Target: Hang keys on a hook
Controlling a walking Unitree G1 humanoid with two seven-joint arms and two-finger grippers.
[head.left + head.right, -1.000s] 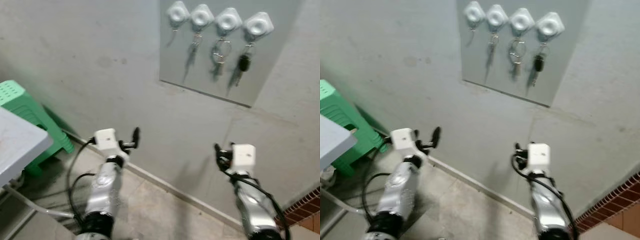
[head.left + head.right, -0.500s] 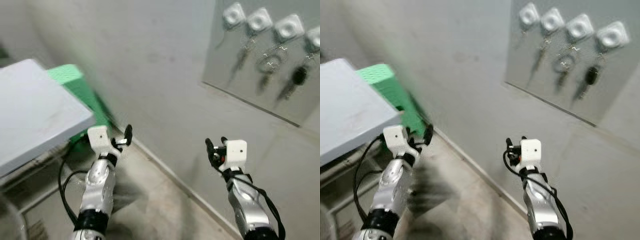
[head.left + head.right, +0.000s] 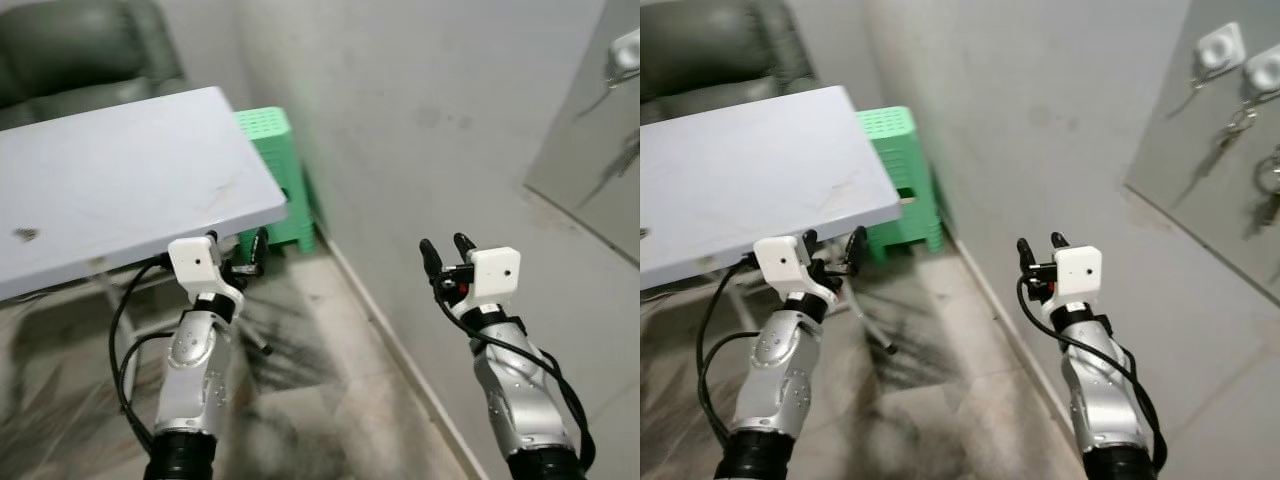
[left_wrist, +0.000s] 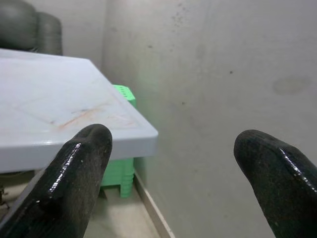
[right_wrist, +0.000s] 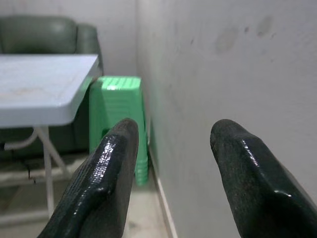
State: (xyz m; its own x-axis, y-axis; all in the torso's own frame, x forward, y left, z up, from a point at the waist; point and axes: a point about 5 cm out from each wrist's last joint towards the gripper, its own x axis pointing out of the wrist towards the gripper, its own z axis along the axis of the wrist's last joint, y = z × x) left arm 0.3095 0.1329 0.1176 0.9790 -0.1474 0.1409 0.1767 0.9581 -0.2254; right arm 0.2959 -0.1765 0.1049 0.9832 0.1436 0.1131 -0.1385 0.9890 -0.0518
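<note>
The board (image 3: 1215,150) carrying the hooks is mounted on the grey wall (image 3: 1040,100) to the robot's right and is cut off by the frame edge, so part of the row is out of view. Two white hooks (image 3: 1221,46) are visible at the upper right of the right eye view, with the second hook partly cropped. Keys (image 3: 1218,150) hang below the hooks as thin, pale, blurred shapes with a ring at the top; individual key shapes cannot be made out. The left gripper (image 3: 237,262) is raised in front of the robot, just below the corner of the white table (image 3: 110,180), with its fingers spread apart and empty. The right gripper (image 3: 446,255) is raised near the wall, well apart from the keys, with its fingers also spread apart and holding nothing. A green plastic stool (image 3: 280,180) stands against the wall, partly hidden behind the table edge. A dark green sofa (image 5: 44,32) sits behind the table, mostly hidden. The floor (image 3: 320,400) shows dark smudges.
</note>
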